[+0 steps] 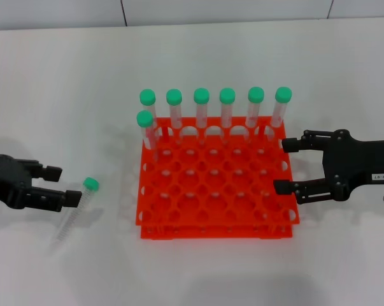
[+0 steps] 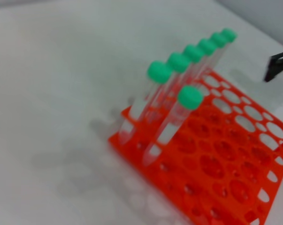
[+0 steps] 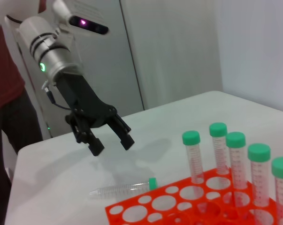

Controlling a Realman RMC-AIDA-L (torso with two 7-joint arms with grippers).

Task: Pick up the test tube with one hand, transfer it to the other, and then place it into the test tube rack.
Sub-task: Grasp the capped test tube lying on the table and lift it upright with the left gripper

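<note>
**Loose tube on the table, left gripper poised over it**

The test tube point(image 1: 77, 211) lies flat on the white table point(image 1: 64, 83), green cap toward the test tube rack point(image 1: 214, 191) and its tapered tip pointing away toward 7 o'clock in the head view. It looks light, stiff and smooth-walled, so it will likely roll or skid if nudged from one side; a hold across the middle of the clear barrel, below the cap, seems safest, leaving the capped end free for the handover.

The left gripper point(image 1: 56, 185) sits at 9 o'clock of the rack, fingers spread and holding nothing. In the head view the tube's cap lies just beside its fingertips, at about 3 o'clock of them, with the barrel running off to 7 o'clock. The right wrist view shows that gripper raised above the table with the tube below it, not touching.

The right gripper point(image 1: 284, 166) waits at the rack's 3 o'clock edge, jaws wide apart and empty. Seven capped tubes point(image 1: 201, 108) stand in the rack's far rows.
</note>
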